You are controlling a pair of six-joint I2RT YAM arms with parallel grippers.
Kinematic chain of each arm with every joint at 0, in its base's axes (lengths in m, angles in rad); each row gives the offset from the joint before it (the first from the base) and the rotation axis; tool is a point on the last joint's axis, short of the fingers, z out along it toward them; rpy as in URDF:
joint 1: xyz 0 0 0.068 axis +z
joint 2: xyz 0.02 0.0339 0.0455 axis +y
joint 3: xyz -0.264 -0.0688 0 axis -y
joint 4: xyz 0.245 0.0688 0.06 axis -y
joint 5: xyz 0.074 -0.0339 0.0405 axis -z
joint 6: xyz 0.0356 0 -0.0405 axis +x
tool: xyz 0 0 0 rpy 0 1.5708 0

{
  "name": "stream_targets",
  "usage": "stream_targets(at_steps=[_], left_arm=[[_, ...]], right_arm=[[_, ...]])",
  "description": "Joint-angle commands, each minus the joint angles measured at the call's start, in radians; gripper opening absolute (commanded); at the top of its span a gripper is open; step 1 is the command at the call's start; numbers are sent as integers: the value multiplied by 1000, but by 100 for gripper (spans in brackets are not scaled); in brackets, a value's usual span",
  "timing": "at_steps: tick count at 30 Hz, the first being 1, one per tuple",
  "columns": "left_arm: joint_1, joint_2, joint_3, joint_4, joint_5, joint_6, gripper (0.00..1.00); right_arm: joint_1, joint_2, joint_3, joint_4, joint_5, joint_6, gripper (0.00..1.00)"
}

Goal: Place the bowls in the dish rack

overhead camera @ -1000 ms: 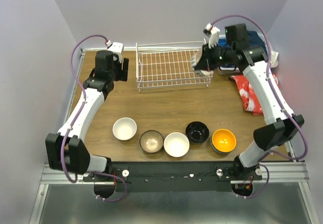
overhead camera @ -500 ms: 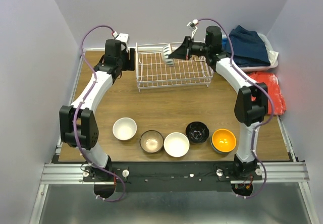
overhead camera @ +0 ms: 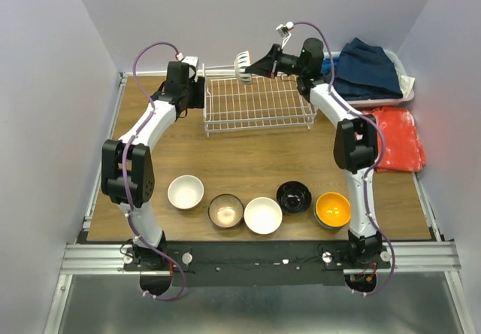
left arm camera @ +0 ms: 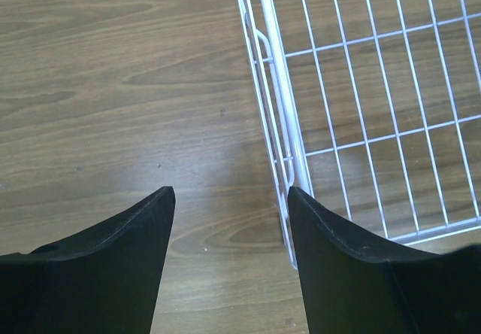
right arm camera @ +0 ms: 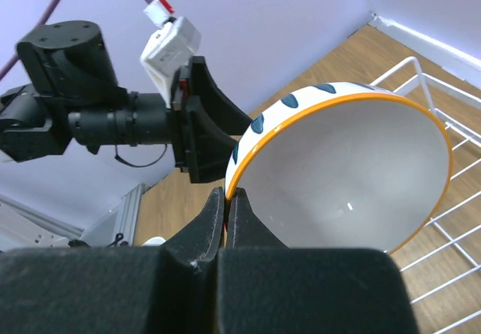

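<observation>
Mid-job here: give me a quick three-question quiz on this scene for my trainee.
1. True or false: no bowl lies in the rack yet.
2. The right pincer grips: A the orange bowl; B the spotted bowl by its rim; C nothing.
3. How many bowls stand in the row on the table?
Key: 1 true; 2 B; 3 five.
</observation>
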Motion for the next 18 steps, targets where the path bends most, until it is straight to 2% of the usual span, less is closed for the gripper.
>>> stream_targets(at_steps=[1, 7, 10, 18], left_arm=[[-20, -1, 57, -3, -44, -24, 71], [-81, -29, 94, -46, -258, -30, 72], [-91, -30, 93, -52, -171, -38, 71], [-107, 11, 53, -48, -209, -50, 71]], right_arm=[[-7, 60, 81, 79, 24, 8, 1], [-9, 92, 85, 86, 34, 8, 1], [-9, 97, 88, 80, 38, 0, 1], [-11, 166, 148, 86, 56, -2, 1]])
